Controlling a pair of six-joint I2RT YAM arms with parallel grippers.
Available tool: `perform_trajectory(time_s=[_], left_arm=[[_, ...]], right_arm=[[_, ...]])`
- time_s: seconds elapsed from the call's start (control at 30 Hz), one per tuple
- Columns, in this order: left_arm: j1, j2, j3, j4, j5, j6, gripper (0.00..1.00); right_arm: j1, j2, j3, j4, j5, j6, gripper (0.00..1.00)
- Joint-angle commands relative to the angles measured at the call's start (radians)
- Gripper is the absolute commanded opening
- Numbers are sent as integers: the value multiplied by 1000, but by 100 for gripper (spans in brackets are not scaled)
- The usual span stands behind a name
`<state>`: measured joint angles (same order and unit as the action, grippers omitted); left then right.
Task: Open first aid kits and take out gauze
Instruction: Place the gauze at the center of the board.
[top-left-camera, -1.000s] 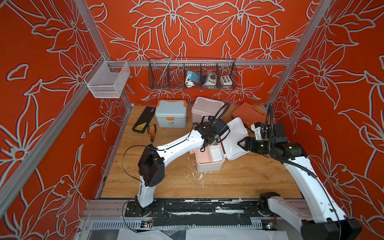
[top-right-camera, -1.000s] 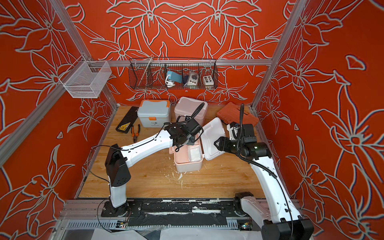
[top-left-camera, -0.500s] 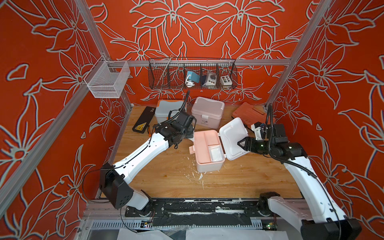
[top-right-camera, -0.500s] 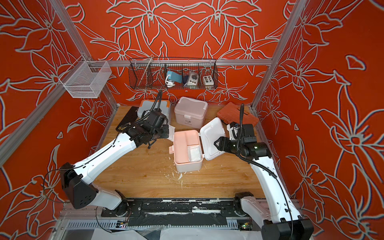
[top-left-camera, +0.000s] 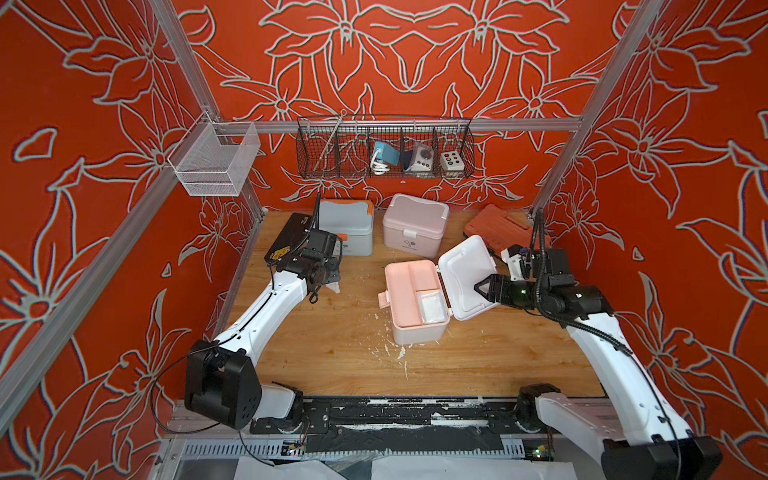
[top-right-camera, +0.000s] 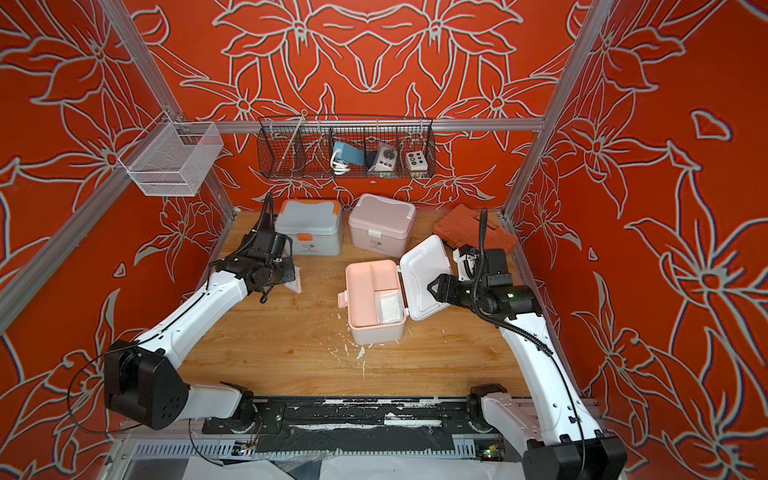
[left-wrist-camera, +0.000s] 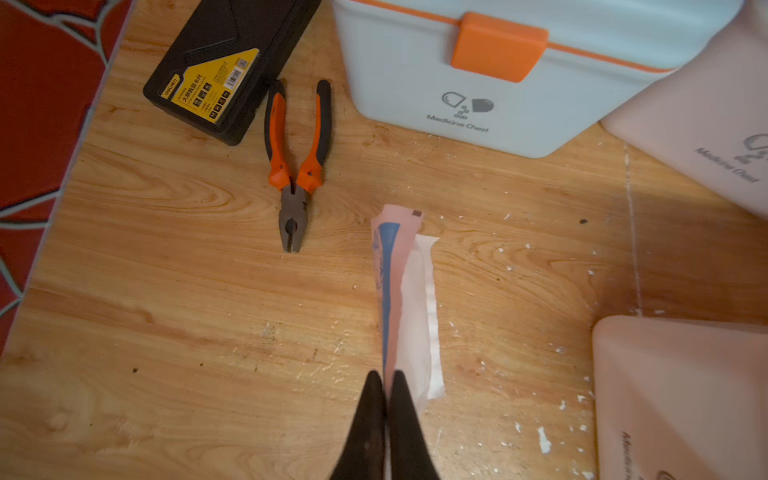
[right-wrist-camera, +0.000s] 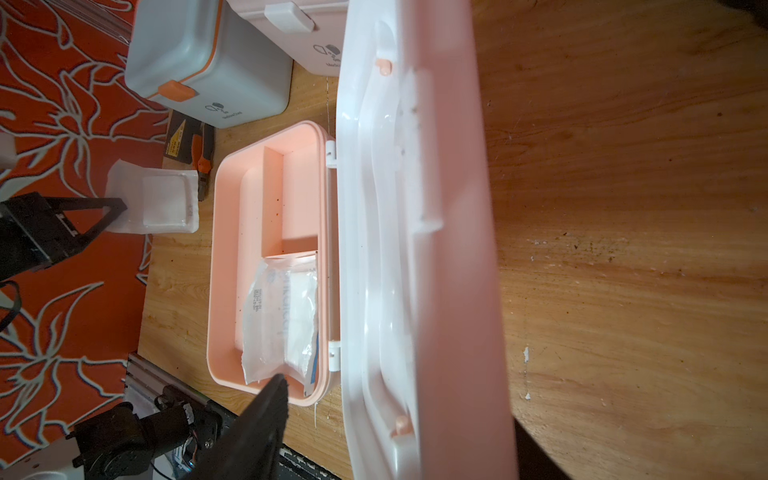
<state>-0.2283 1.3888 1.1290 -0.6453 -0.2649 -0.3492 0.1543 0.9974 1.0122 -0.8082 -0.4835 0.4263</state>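
Left wrist view crops the pale pink kit (left-wrist-camera: 706, 124) and peach kit (left-wrist-camera: 673, 395).

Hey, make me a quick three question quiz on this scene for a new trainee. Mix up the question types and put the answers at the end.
1. True or false: the blue-grey kit stands open.
2. What is the left gripper shut on? A) the pliers B) a gauze packet C) the black case
3. Fill in: a second packet lies inside the open ___ kit.

Key
1. False. Its lid is down.
2. B.
3. White and peach. The white and peach kit is the only one with its lid up.
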Motion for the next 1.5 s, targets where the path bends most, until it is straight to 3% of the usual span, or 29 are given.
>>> perform_trajectory(time_s=[0.0, 0.4, 0.9, 1.13, 1.23, 1.37, 1.4, 1.47], left_arm=[[25, 28, -34, 31, -11, 62, 0], [29, 72, -136, 96, -98, 112, 0], [35, 156, -179, 65, -215, 62, 0], [38, 131, -175, 57, -242, 45, 48], [38, 98, -148, 44, -214, 40, 59], [38, 1, -114, 54, -92, 41, 83], [38, -23, -99, 53, -48, 41, 94], [38, -69, -69, 51, 38, 40, 98]], right_arm=[[-6, -2, -12, 14, -30, 5, 67], [-5, 4, -13, 14, -65, 9, 66], [-4, 21, 12, -2, -75, 6, 66], [-4, 21, -1, 8, -85, 11, 67], [-4, 18, -4, 13, -87, 14, 67], [-4, 14, -12, 24, -89, 18, 68], [-5, 12, -15, 28, -86, 18, 68], [-4, 8, -18, 32, -78, 22, 69]])
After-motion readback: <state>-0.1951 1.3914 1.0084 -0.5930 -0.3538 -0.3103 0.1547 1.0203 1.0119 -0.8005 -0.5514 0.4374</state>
